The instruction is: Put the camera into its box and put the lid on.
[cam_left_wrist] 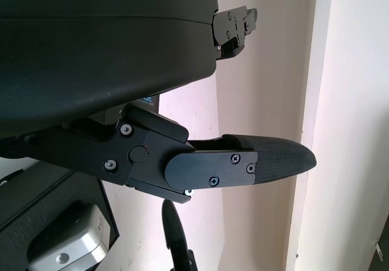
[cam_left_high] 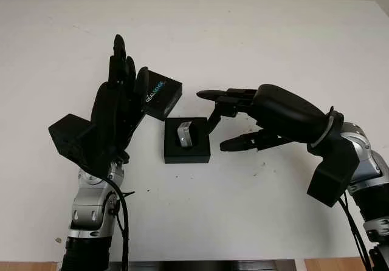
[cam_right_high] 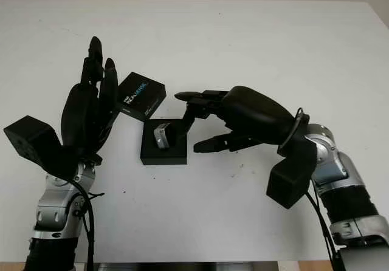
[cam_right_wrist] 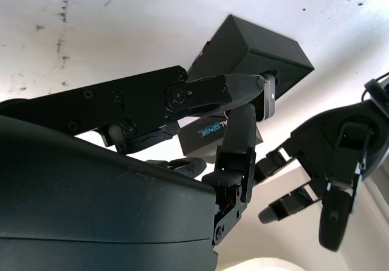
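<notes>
Camera [cam_left_high: 185,133]: sat tilted in open black box [cam_left_high: 187,155], mid-desk [cam_left_high: 255,40]. Lid [cam_left_high: 161,94] (RealSense print): lying on desk beside box. Right hand [cam_left_high: 258,116]: released, fingers at camera. Risk: tilted camera blocks lid seating; a nudge may shift box.

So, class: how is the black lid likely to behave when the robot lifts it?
The lid, a small squarish cap, looks stiff and probably light. It lies on the desk beside the left hand, so it may slip if nudged. Its smooth faces could prove slippery.
</notes>
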`<state>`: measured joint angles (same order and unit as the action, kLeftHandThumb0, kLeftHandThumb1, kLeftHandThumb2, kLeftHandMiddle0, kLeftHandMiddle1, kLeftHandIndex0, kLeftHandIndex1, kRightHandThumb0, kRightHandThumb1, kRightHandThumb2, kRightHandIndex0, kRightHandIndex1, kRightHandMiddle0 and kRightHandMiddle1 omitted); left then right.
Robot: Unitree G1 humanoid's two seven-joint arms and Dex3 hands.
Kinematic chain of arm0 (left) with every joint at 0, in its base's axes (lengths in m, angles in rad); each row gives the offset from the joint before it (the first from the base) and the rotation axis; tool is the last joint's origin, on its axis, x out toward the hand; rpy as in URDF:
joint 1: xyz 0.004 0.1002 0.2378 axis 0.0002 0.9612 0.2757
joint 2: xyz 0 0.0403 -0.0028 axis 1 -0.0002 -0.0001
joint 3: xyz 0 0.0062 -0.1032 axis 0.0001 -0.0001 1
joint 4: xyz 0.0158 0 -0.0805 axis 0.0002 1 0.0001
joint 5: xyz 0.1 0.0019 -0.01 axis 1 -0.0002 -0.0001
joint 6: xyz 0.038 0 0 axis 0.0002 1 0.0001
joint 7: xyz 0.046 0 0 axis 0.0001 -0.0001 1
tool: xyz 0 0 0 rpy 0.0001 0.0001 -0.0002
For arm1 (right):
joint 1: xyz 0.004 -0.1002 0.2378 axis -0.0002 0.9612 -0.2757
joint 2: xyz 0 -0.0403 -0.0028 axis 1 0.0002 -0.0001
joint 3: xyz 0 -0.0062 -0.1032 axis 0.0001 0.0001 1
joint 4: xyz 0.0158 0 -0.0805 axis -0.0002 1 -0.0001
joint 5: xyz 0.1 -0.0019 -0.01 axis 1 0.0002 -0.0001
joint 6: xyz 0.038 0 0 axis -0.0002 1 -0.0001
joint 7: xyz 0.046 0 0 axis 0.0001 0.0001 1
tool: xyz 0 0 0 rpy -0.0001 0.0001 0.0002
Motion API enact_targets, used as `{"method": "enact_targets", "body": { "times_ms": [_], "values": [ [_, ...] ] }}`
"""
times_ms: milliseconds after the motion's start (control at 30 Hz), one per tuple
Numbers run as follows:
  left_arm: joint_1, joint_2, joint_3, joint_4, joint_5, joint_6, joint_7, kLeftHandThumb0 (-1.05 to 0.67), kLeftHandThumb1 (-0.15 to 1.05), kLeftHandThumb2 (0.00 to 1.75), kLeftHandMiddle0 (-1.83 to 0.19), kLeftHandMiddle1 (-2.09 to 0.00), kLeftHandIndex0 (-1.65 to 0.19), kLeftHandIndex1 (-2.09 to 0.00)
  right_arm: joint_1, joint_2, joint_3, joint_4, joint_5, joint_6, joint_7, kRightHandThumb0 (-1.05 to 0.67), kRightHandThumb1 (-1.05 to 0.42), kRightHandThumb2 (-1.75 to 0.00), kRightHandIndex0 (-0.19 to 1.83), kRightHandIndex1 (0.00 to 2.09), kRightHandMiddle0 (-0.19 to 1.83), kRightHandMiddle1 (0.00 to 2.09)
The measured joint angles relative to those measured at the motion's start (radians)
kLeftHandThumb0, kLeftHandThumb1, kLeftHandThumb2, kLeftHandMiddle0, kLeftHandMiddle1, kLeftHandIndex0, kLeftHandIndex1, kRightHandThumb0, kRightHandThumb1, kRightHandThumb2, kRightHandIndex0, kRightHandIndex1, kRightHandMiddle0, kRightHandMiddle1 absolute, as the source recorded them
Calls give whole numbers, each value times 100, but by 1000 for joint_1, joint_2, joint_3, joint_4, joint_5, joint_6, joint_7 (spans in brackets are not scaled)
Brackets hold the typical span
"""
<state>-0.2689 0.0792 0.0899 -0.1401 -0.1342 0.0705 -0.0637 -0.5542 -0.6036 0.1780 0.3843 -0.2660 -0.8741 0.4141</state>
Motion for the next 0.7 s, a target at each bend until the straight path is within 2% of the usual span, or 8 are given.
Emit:
{"method": "enact_targets", "body": {
  "times_ms": [267, 700],
  "values": [
    [4, -2, 0, 0, 6, -10, 10, -79, 105, 47, 19, 0, 19, 0, -39, 38, 22, 59, -51, -17, -20, -54, -105, -17, 39, 0, 26, 119],
    [4, -1, 0, 0, 14, -20, 8, -78, 105, 45, 19, 0, 19, 0, -85, 70, 55, 126, -111, -61, -74, -56, -105, -16, 38, 0, 22, 104]
  ]
}}
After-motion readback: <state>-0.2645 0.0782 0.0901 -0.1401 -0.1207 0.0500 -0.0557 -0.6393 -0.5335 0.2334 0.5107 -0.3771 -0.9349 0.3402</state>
